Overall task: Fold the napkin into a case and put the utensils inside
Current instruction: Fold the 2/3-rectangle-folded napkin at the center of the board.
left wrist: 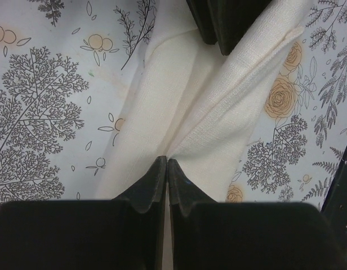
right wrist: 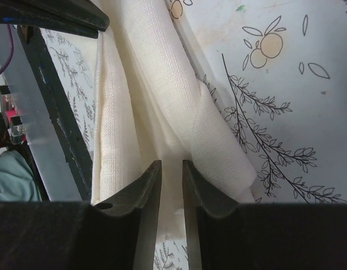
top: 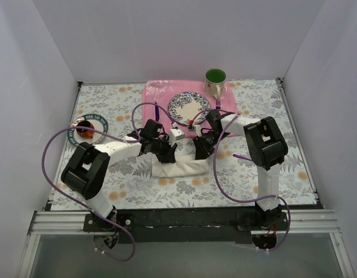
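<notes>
napkin point(top: 179, 168) lies as long bunched strip on floral table point(top: 294, 174), near front edge, under both grippers; left gripper point(left wrist: 167, 161) pressed together, pinching cloth fold at its tips; right gripper point(right wrist: 171, 163) narrowly parted, no cloth nipped between jaws

I am getting bright, even light falling from overhead in the top view, with the plain white enclosure walls point(top: 51, 63) bouncing it and the arms throwing only faint, soft shadows on the flower-printed tablecloth point(top: 294, 156). Up close, the cream-white cloth napkin point(left wrist: 218, 112) is showing its weave sharply, while the left gripper's black fingers point(left wrist: 78, 236) are sinking into featureless dark, their near edges blurring slightly.
</notes>
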{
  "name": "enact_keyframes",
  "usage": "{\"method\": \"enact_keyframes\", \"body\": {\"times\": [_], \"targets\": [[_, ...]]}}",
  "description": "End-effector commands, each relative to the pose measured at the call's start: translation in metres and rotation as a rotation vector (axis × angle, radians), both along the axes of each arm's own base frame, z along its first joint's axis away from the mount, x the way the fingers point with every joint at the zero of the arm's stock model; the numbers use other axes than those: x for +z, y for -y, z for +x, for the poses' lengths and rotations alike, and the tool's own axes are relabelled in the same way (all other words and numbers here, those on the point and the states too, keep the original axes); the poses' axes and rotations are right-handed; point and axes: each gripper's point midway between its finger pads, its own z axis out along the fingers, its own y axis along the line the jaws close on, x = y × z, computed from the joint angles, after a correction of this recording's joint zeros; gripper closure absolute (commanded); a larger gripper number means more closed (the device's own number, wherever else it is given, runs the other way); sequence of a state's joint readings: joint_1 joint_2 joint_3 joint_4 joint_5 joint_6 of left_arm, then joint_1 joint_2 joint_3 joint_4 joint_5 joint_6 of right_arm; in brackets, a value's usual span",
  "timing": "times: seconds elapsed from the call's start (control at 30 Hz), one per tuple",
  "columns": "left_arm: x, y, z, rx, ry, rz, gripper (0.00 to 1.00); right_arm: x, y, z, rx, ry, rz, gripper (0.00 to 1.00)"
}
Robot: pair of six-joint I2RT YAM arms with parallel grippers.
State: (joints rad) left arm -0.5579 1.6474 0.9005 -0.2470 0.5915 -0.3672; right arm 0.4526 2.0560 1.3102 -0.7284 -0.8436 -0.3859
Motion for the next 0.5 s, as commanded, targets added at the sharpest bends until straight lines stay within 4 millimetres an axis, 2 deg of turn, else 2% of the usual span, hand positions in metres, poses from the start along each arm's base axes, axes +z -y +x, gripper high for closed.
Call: {"method": "enact_keyframes", "body": {"times": [0.0, 0.23, 0.27, 0.47], "targets": [[0.027, 0.004, 0.017, 0.004, 0.057, -0.050, 1.00, -0.008, 0.004, 0.012, 0.008, 0.051, -0.032, 0.70], [0.019, 0.007, 0.026, 0.012, 0.051, -0.052, 1.00, -0.013, 0.006, 0.012, 0.016, 0.060, -0.044, 0.70], [0.012, 0.005, 0.026, 0.014, 0.042, -0.040, 1.00, -0.014, 0.006, 0.012, 0.015, 0.056, -0.045, 0.70], [-0.006, 0.002, 0.029, 0.032, -0.022, -0.033, 1.00, 0.003, 0.002, 0.025, 0.016, 0.106, -0.036, 0.70]]}}
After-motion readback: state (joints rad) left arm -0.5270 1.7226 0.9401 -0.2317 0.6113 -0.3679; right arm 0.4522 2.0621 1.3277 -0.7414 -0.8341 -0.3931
